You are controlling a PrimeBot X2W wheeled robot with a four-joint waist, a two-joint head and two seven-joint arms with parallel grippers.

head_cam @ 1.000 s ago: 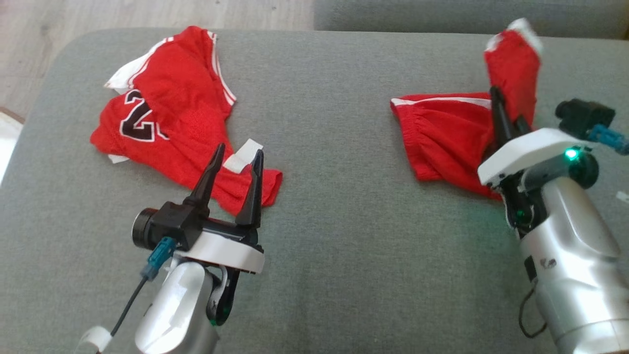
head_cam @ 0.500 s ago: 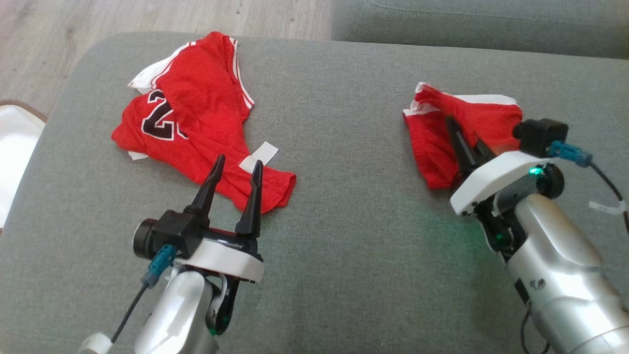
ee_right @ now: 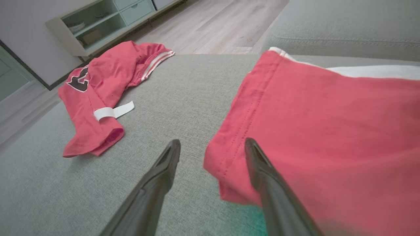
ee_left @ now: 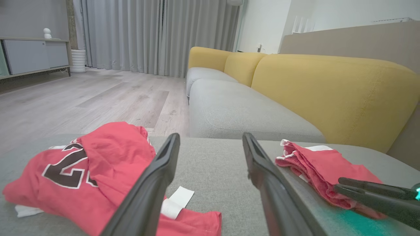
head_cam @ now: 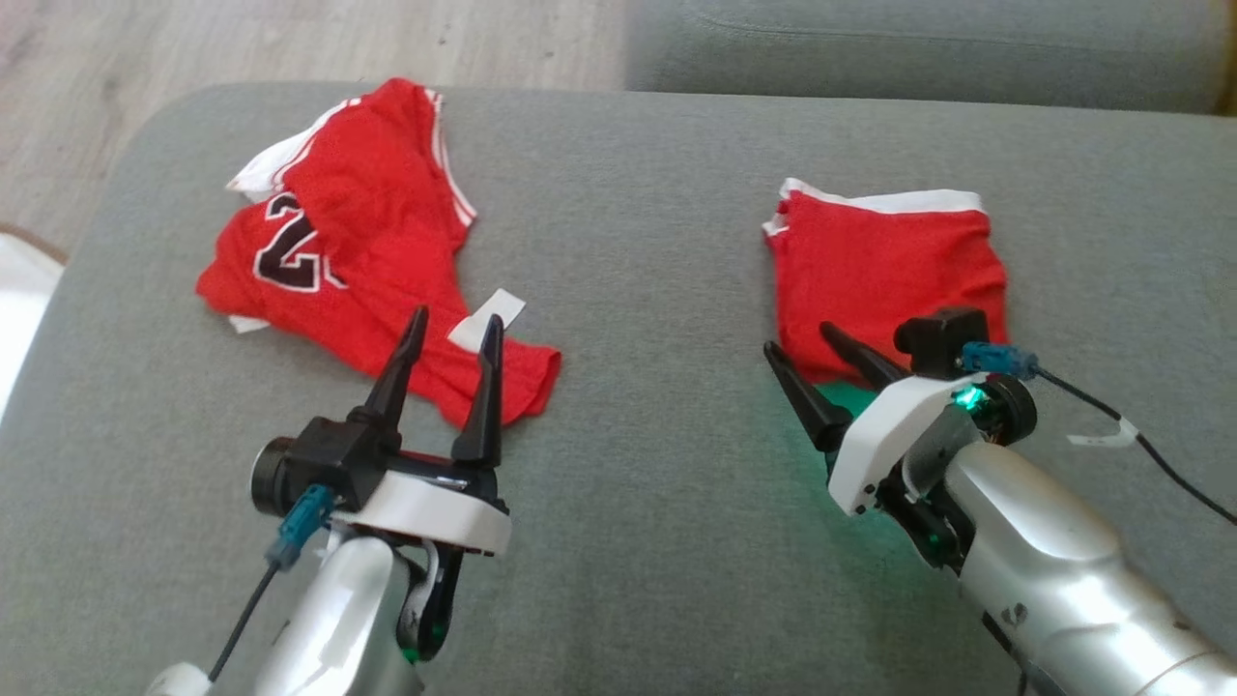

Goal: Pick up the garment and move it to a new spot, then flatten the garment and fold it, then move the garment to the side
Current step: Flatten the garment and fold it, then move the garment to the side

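On the right half of the grey cushion (head_cam: 657, 193), the folded red shorts (head_cam: 884, 271) are being left lying flat, with the white band along the far edge. The right gripper (head_cam: 798, 338) is being held low at their near left corner, its two fingers being kept well apart with nothing between them. In the right wrist view one finger is being seen over the red cloth and the other over bare cushion; contact cannot be told. Over on the left, a crumpled red jersey (head_cam: 358, 251) with a dark number is being left in a heap, with a white tag (head_cam: 488, 319) at its near end. The left gripper (head_cam: 456, 319) is being held just before that end, fingers being kept spread and empty.
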